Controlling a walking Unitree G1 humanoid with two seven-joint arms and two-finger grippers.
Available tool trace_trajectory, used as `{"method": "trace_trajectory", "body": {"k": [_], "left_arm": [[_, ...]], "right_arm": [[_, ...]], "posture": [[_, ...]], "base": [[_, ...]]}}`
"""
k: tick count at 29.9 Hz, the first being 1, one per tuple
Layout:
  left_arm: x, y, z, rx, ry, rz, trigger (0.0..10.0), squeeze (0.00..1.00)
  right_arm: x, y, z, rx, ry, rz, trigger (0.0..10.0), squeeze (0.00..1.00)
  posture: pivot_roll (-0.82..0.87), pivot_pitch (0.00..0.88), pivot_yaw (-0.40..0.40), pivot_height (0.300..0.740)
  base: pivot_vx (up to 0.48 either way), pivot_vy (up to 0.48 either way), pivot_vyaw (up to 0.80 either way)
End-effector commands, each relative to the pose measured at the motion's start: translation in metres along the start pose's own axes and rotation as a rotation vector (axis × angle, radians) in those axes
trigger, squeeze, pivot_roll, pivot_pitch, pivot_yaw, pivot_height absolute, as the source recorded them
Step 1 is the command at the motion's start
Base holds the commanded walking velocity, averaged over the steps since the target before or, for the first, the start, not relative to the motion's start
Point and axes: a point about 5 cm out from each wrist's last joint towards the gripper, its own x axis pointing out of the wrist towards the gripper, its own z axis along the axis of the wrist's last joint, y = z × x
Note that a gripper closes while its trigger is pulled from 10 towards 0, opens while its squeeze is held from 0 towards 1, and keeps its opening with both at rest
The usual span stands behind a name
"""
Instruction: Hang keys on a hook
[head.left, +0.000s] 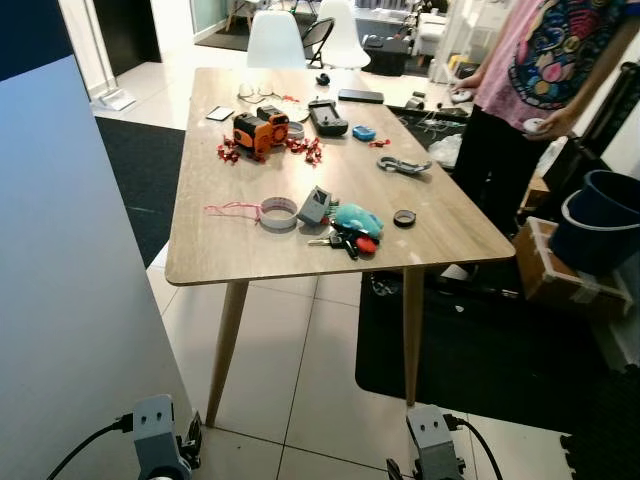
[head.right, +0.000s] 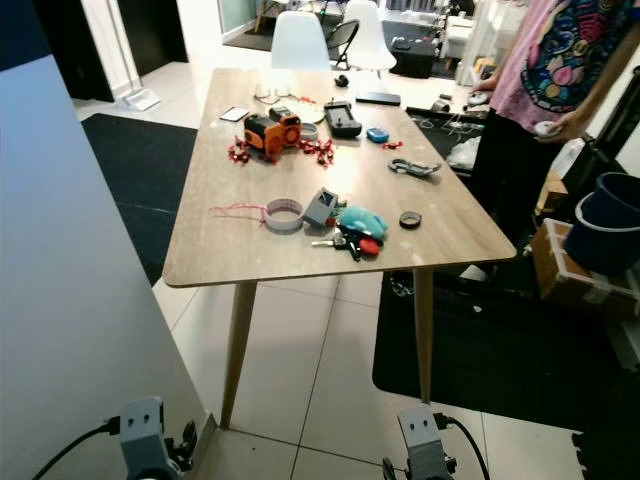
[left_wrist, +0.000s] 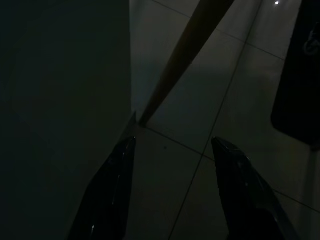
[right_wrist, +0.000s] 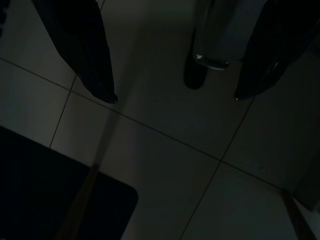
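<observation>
Bunch of keys with teal and red fobs: lies near the front edge of the light wooden table, just beside a grey roll of tape and a small black ring. Orange-and-black tool: farther back. Person in pink patterned shirt: at table's right. Left gripper and right gripper: hanging low over tiled floor, fingers spread wide, holding nothing.

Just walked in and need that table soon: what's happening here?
Nothing is being handled yet. The keys lie near the front edge of the wooden table, among other clutter. Both arms hang low over the tiled floor, left pincer and right pincer open and empty. A person stands at the table's far right side.
</observation>
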Motion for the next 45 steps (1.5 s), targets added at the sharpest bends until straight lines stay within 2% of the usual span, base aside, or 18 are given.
{"method": "trace_trajectory", "body": {"k": [1,18,29,45], "left_arm": [[-0.002,0.001,-0.004,-0.011,0.015,0.011,10.0,0.00],[-0.003,-0.001,-0.006,-0.004,0.020,0.003,10.0,0.00],[-0.004,-0.013,-0.009,0.073,0.032,-0.074,10.0,0.00],[-0.001,-0.017,-0.006,0.069,0.025,-0.072,10.0,0.00]], "right_arm": [[-0.001,-0.003,-0.003,-0.008,0.012,-0.009,10.0,0.00],[-0.002,-0.003,-0.004,-0.016,0.021,0.000,10.0,0.00],[-0.002,-0.004,-0.007,-0.024,0.035,0.004,10.0,0.00],[-0.003,-0.005,-0.007,-0.033,0.041,0.002,10.0,0.00]], "posture": [[0.03,0.057,-0.048,0.740],[0.04,0.045,-0.064,0.740],[0.04,0.045,-0.069,0.740],[0.03,0.048,-0.071,0.740]], "base": [[0.000,0.000,0.00],[0.000,0.000,0.00],[0.000,0.000,0.00],[0.000,0.000,0.00]]}}
